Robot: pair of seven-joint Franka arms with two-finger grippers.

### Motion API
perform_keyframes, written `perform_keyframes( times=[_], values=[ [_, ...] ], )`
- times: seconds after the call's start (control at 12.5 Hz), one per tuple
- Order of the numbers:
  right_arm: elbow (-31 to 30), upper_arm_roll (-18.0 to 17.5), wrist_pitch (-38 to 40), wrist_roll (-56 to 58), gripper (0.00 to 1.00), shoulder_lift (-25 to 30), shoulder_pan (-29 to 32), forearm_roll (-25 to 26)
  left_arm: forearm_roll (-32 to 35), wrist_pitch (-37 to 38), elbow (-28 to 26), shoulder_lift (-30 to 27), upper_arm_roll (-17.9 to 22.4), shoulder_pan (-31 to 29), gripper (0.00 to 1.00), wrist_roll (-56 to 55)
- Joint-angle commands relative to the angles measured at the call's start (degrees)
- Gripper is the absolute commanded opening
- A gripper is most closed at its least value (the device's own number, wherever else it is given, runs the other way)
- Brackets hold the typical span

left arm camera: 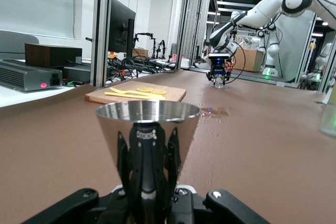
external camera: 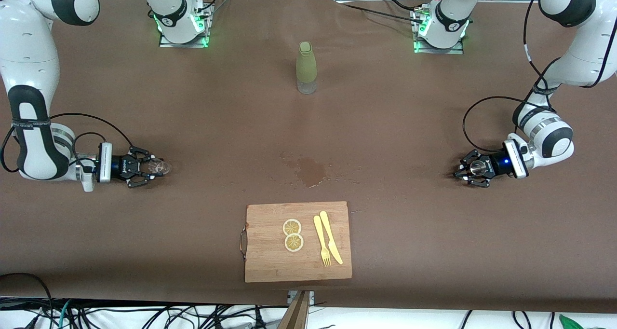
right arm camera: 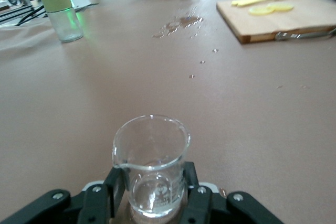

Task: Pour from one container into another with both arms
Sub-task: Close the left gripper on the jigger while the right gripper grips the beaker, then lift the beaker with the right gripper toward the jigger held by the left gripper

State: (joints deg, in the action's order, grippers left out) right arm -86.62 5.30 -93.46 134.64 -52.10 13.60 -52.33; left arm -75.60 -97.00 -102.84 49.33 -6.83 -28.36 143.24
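My right gripper [external camera: 144, 167] is low over the table at the right arm's end, shut on a clear glass beaker [external camera: 159, 166]. In the right wrist view the beaker [right arm camera: 152, 166] stands upright between the black fingers [right arm camera: 116, 186] and shows little or no liquid. My left gripper [external camera: 470, 168] is low at the left arm's end, shut on a shiny metal cup [external camera: 477, 167]. In the left wrist view that conical cup [left arm camera: 148, 116] fills the foreground, with the left gripper [left arm camera: 148, 153] round its base. The right gripper [left arm camera: 218, 75] shows small in the distance.
A green-sleeved bottle [external camera: 306, 67] stands mid-table near the bases. A wet spill [external camera: 311, 171] darkens the brown cloth in the middle. Nearer the camera lies a wooden cutting board [external camera: 270, 259] with two lemon slices [external camera: 292, 235], a yellow knife and a yellow fork [external camera: 322, 242].
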Motion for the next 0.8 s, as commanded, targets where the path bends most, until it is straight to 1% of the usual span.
perform_keyframes(
  times=[0.0, 0.16, 0.4, 0.64, 0.72],
  values=[
    [8.2, -0.03, 5.72, -12.16, 0.14, -0.28, -3.39, 6.87, -1.84, -0.03, -0.78, -3.1, -1.52, 0.84, 0.0, -4.71],
    [9.54, -0.12, 7.76, -17.63, 0.14, -0.02, -4.63, 6.98, -2.01, -0.73, -0.78, -4.15, -2.05, 2.42, 0.0, -7.61],
    [9.89, -0.21, 9.87, -24.66, 0.14, 0.51, -5.87, 6.98, -2.01, -3.36, -0.78, -5.99, -5.21, 2.87, 0.0, -11.22],
    [9.81, -0.47, 10.84, -30.81, 0.14, 1.47, -8.06, 6.28, -2.01, -7.5, -0.25, -8.81, -6.18, 6.63, 0.0, -12.45],
    [9.81, -1.51, 11.02, -33.45, 0.14, 1.48, -8.24, 6.27, -2.1, -8.29, -0.25, -8.9, -7.14, 7.26, 0.0, -14.11]
  ],
)
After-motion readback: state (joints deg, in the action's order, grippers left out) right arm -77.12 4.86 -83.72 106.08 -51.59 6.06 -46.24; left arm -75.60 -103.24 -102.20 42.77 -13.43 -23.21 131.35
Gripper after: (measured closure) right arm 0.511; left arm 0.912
